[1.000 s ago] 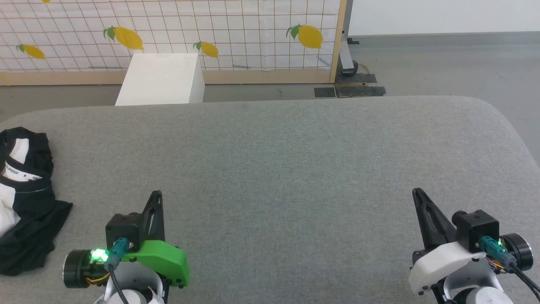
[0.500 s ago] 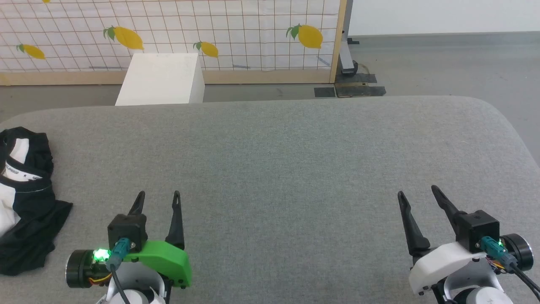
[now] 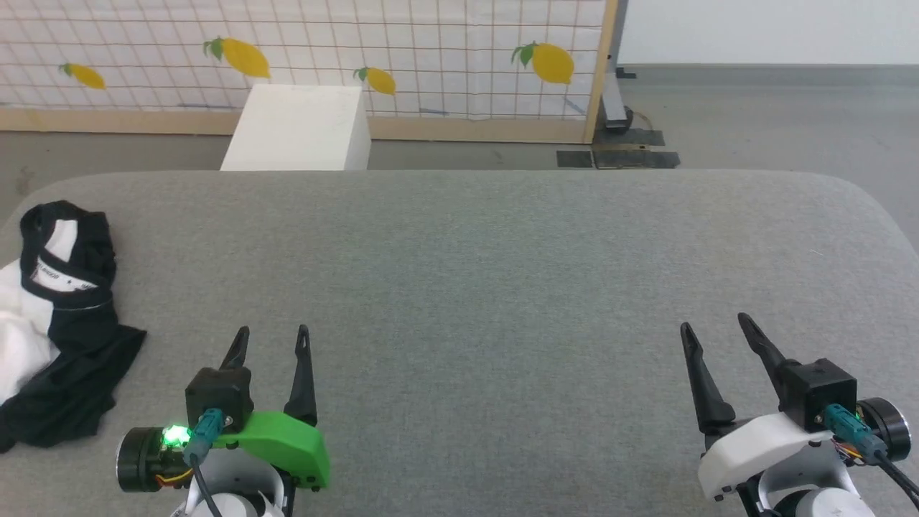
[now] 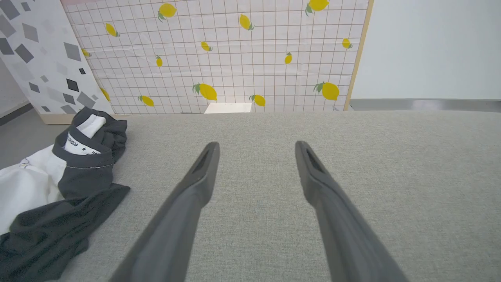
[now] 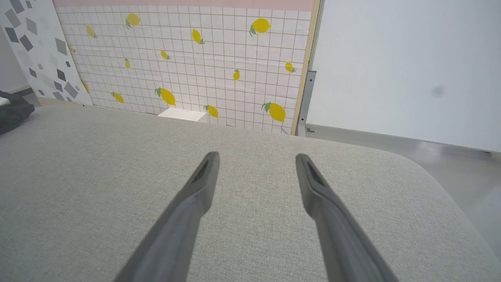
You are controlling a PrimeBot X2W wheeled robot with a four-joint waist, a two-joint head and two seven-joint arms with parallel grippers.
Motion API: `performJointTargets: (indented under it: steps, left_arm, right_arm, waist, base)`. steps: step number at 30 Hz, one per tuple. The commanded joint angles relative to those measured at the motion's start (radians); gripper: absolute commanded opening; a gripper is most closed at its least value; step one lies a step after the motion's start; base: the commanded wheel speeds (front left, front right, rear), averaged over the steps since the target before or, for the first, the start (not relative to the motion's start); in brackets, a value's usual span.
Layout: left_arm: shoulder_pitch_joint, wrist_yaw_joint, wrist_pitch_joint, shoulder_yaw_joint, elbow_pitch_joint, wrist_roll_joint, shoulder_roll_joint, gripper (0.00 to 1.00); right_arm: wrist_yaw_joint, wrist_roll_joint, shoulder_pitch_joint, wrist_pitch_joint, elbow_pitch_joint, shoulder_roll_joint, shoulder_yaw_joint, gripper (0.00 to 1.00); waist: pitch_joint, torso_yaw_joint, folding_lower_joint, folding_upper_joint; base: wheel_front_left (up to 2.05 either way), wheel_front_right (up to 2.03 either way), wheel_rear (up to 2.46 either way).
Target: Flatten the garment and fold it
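Twice over, shows jaws spread wide and empty: left gripper [image 3: 273,330] and right gripper [image 3: 714,323], both well above the grey padded tabletop [image 3: 467,273]. Finds the garment [image 3: 64,337] bunched at the tabletop's left edge, left of the left gripper, long axis running near-to-far, collar [image 3: 66,214] farthest. Favours, probably, the left arm, much the nearer.
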Motion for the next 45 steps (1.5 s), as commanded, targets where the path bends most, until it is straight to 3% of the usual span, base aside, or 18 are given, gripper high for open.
performJointTargets:
  steps: [1, 45]
  left_arm:
    - [-0.014, 0.009, -0.01, -0.003, 0.006, -0.007, 0.004, 1.0]
    - [0.032, 0.067, -0.101, 0.0, 0.016, -0.051, 0.032, 1.0]
  right_arm:
    - [0.0, 0.009, 0.0, -0.012, 0.003, 0.001, -0.002, 1.0]
    - [-0.001, 0.056, -0.011, -0.092, 0.028, 0.001, 0.016, 1.0]
  waist:
    - [-0.001, 0.017, 0.0, 0.0018]
    - [0.002, 0.275, 0.0, 0.0058]
  base:
    - [0.0, 0.0, 0.0]
    - [0.0, 0.0, 0.0]
